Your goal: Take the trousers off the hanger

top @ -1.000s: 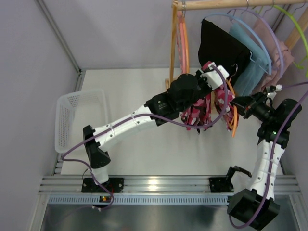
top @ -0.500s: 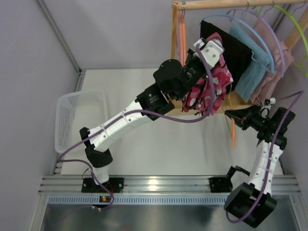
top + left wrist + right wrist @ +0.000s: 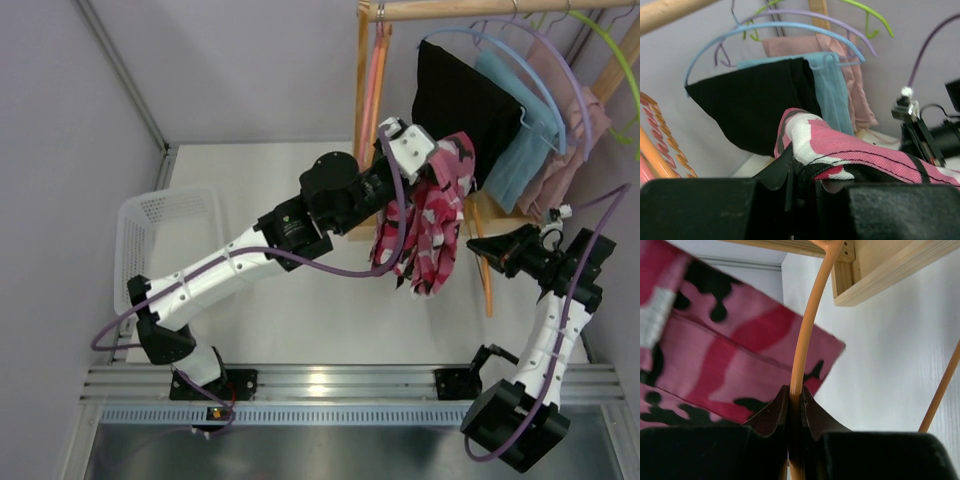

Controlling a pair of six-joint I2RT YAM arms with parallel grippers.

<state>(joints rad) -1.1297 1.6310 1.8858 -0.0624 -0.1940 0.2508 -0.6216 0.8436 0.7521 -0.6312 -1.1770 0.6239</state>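
- Change: the camo trousers point(image 3: 428, 235) now hang from my left gripper point(image 3: 428, 172), just left of the orange hanger point(image 3: 485, 285). A second ago they were bunched over that hanger.
- Since then my left arm has lifted the cloth up and swung it left, away from the orange hanger.
- Left gripper: jaws almost closed, pinching a fold of the camo trousers. The wrist view shows the cloth wedged between the fingers.
- Right gripper point(image 3: 482, 246): clamped tight on the thin rod of the orange hanger, steadying it.
- From above, the orange hanger looks bare. In my right wrist view a camo leg crosses behind the rod, and I cannot tell whether it touches.
- Meaning: I judge the first pair is off its hanger. It probably only needs putting down, perhaps in the basket point(image 3: 135, 215) well left of the orange hanger.
- The black trousers point(image 3: 462, 100) are draped on the blue hanger point(image 3: 790, 23), up behind the orange hanger, with neither gripper on them.
- I judge the task is about half done, with the black pair next.
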